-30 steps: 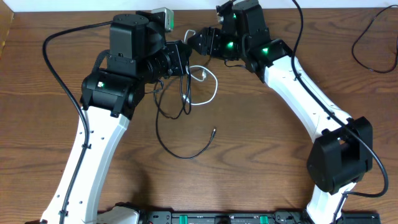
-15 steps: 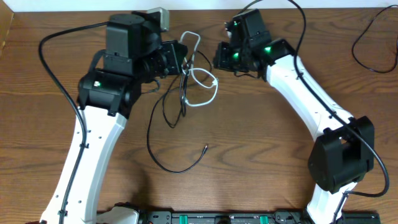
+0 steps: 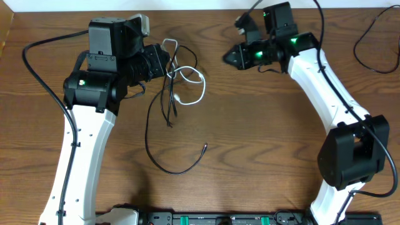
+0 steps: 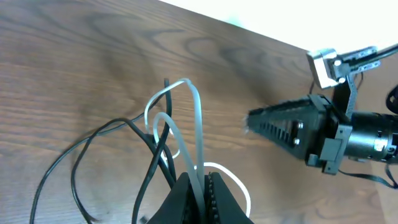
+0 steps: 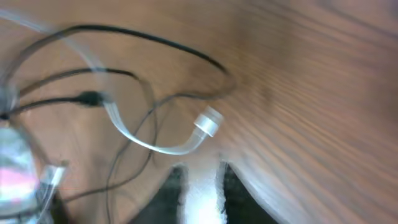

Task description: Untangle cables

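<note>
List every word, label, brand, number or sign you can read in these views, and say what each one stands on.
None can be read in any view.
White-and-black left arm and right arm: green lights only, no lettering shows.
Thin white cable and thin black cable: no print shows.
Brown wooden table: no marks.
Black rail with green parts at the near edge: any marking is too small to read.
The right wrist view is blurred.

You have the thin white cable [image 4: 198, 124] pinched in the left tool [image 4: 200, 182], with its loops standing up from the desk [image 3: 250, 137] and one plug end [image 5: 208, 122] free. The thin black cable [image 3: 148, 134] threads through those loops. It then trails in a wide arc across the desk to its small plug [image 3: 204, 148].
</note>
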`<act>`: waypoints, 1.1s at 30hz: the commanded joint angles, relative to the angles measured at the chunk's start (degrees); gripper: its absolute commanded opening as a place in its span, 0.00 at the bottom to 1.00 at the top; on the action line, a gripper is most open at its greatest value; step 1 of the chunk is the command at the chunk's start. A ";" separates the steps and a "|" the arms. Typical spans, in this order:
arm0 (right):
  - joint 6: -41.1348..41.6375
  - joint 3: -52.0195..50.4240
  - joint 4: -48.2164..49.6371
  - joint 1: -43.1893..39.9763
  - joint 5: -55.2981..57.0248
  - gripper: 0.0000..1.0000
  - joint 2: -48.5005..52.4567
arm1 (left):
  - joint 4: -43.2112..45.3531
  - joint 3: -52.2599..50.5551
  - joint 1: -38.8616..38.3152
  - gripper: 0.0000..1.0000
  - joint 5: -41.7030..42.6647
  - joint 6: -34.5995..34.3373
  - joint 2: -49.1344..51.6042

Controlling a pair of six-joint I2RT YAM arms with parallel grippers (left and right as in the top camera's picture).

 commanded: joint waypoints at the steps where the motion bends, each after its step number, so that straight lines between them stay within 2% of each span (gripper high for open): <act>1: -4.48 -0.22 1.92 2.45 -10.08 0.41 -0.70 | -1.05 1.36 0.09 0.07 1.84 1.68 -0.81; 5: -4.17 -0.09 4.50 4.13 -13.29 0.48 -0.92 | -3.67 1.31 0.09 0.07 1.84 5.33 -0.44; 12: 12.55 -0.02 8.07 6.27 -13.09 0.49 -1.42 | -6.10 1.27 0.09 0.07 1.84 10.16 0.20; 16: 19.78 -0.02 8.50 9.55 -7.82 0.50 -1.42 | -5.79 1.27 0.09 0.07 1.86 10.25 0.20; 22: 36.00 -0.04 8.74 14.91 7.34 0.54 -1.38 | -6.01 1.27 0.09 0.07 1.88 10.21 0.20; 29: 40.63 -0.04 12.22 16.33 11.30 0.54 -1.36 | -6.43 1.27 0.09 0.08 2.05 10.21 0.20; 33: 41.27 -0.04 13.05 16.33 11.39 0.48 -1.36 | -6.45 1.27 0.09 0.07 2.05 10.21 0.20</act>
